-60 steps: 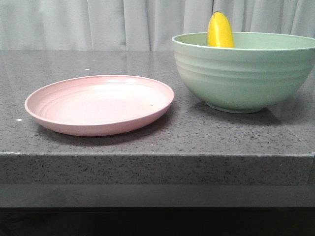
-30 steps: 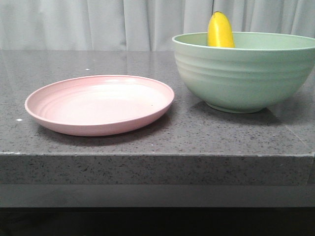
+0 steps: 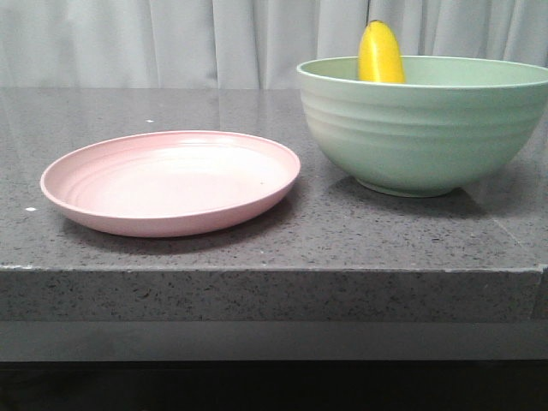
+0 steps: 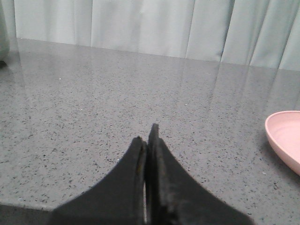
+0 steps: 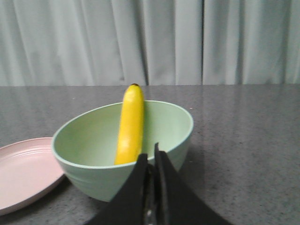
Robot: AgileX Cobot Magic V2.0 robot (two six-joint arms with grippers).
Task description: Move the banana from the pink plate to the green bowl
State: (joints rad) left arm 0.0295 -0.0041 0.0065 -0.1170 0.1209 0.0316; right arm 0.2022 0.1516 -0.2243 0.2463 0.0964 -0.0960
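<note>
The yellow banana (image 3: 381, 53) stands on end inside the mint-green bowl (image 3: 419, 128), leaning on its far wall; it also shows in the right wrist view (image 5: 130, 125) in the bowl (image 5: 84, 140). The pink plate (image 3: 171, 181) lies empty to the bowl's left. Neither gripper shows in the front view. My right gripper (image 5: 150, 157) is shut and empty, on the near side of the bowl. My left gripper (image 4: 146, 136) is shut and empty over bare counter, with the plate's rim (image 4: 281, 138) off to one side.
The grey speckled counter (image 3: 274, 282) has a front edge close to the plate and bowl. A pale curtain (image 3: 214, 43) hangs behind the counter. The plate's edge also shows in the right wrist view (image 5: 23, 173).
The plate, bowl and banana sit a few pixels further left in the front view than before; nothing else differs.
</note>
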